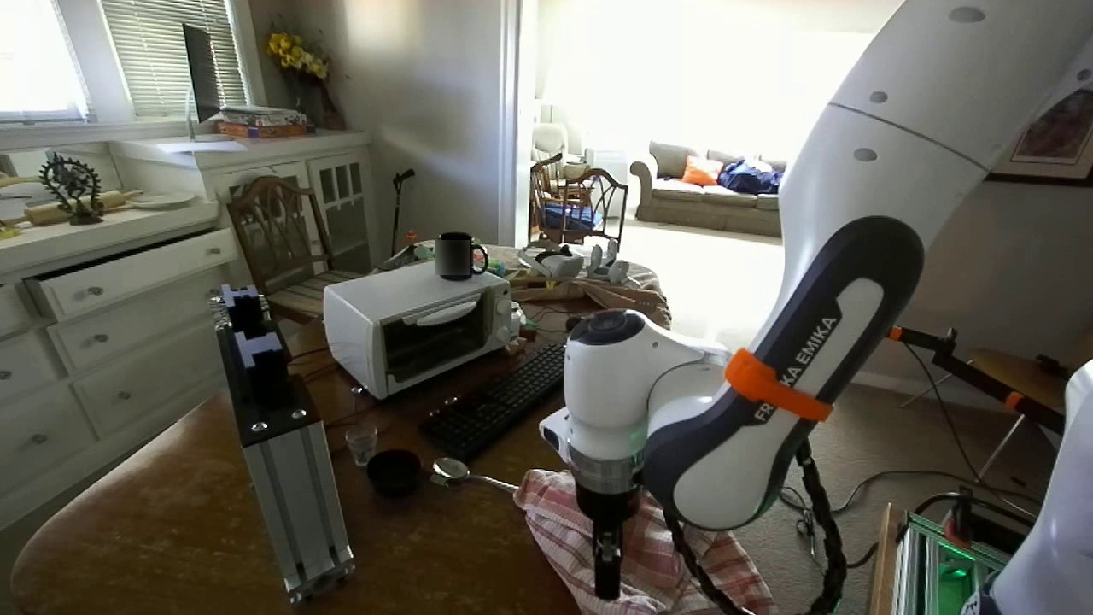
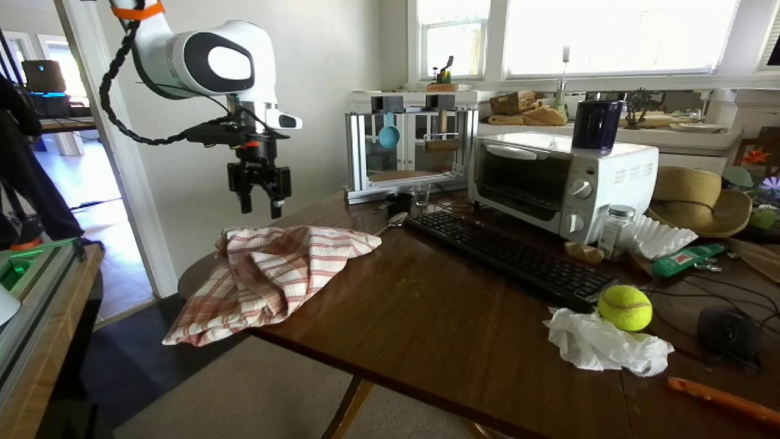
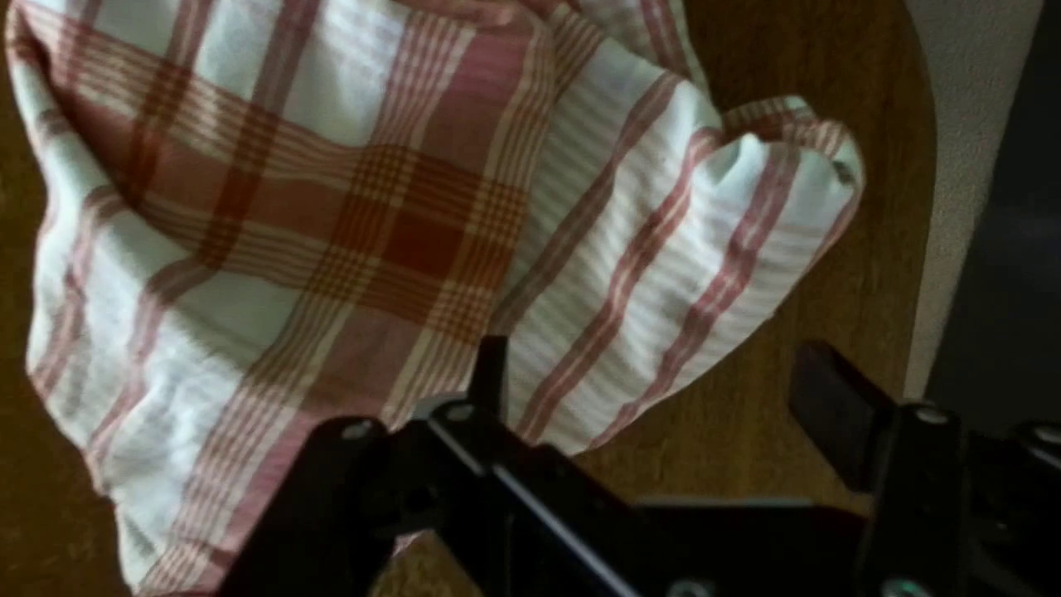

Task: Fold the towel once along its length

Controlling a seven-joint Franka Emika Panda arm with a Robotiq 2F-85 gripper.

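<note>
Claw wide abv rumpled towel, 1 corner twd spoon, long axis unclear.

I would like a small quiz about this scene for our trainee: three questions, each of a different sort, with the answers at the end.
1. True or false: the gripper hangs open, clear of the towel.
2. What stands on the toaster oven: a) keyboard, b) mug, c) tennis ball?
3. Describe how the towel lies on the table.

Key: 1. True. 2. b. 3. Rumpled, not neatly folded, with a corner past the table's edge.
</note>
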